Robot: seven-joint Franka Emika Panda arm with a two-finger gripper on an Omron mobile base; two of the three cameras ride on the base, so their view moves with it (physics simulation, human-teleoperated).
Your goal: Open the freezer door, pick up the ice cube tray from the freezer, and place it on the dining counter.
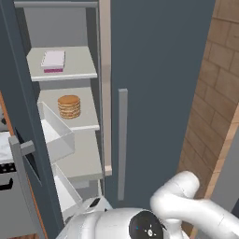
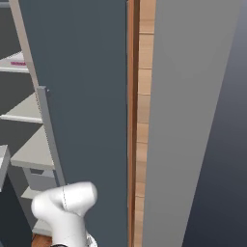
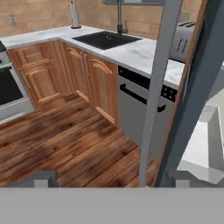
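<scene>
Low beside the freezer door (image 3: 192,100) edge, the gripper (image 3: 111,179) gapes wide and empty, so reaching for the ice cube tray (image 1: 53,61) at the top shelf's (image 1: 77,65) front-left corner risks clipping that door.

My arm (image 1: 186,205) looks smooth, glossy white and rounded, with one dark round joint cap showing small blue marks

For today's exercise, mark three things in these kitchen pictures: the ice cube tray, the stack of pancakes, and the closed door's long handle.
ice cube tray (image 1: 53,60): left base view, pale top face.
stack of pancakes (image 1: 69,106): left base view, side of the stack.
long handle (image 1: 122,140): left base view, middle of the bar.
</scene>
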